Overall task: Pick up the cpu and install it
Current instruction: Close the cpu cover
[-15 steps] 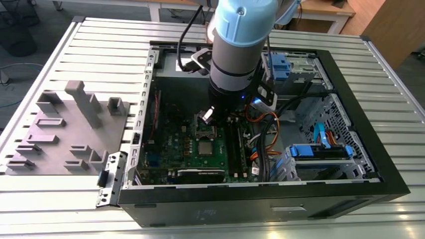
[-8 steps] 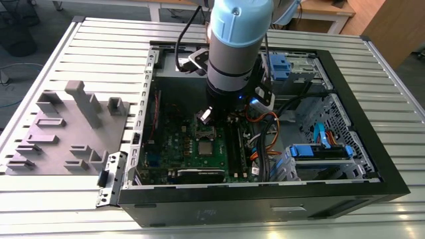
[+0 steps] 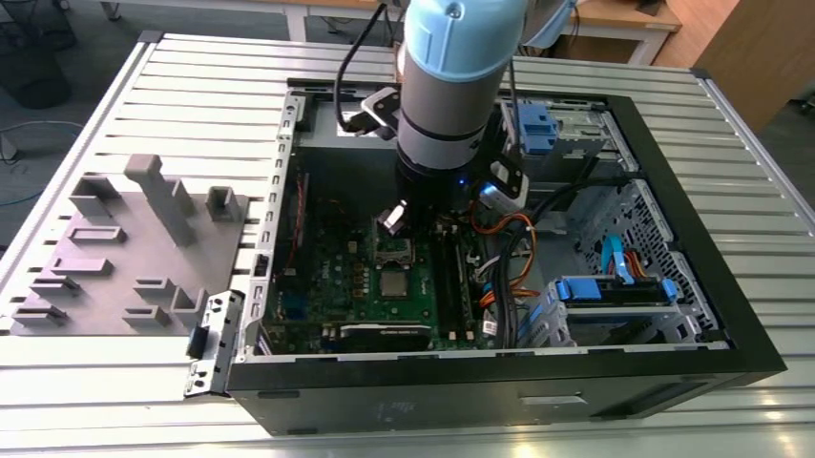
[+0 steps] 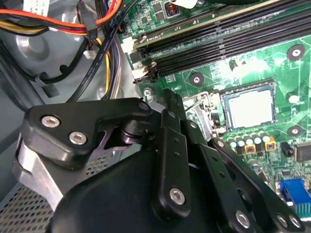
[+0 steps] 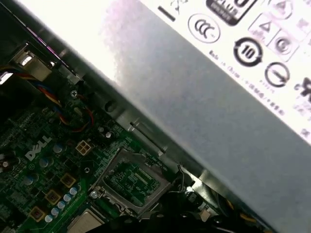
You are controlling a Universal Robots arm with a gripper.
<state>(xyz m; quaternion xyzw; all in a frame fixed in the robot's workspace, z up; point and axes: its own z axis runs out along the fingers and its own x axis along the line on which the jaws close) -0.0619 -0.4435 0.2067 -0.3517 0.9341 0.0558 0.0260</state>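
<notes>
The cpu (image 4: 250,108) sits in its socket on the green motherboard (image 3: 334,277), right of centre in the second wrist view. The end effector (image 4: 171,104) hovers beside it; it is shut and holds nothing. Risk: snagging the nearby cables (image 4: 104,29). The case (image 3: 662,286) holds board and drives.

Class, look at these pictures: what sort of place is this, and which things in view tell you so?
Probably a robotics lab or test bench for computer assembly. An opened computer case lies on a slatted metal table, a robot arm reaches down to its green circuit board, and grey plastic blocks sit alongside.
</notes>
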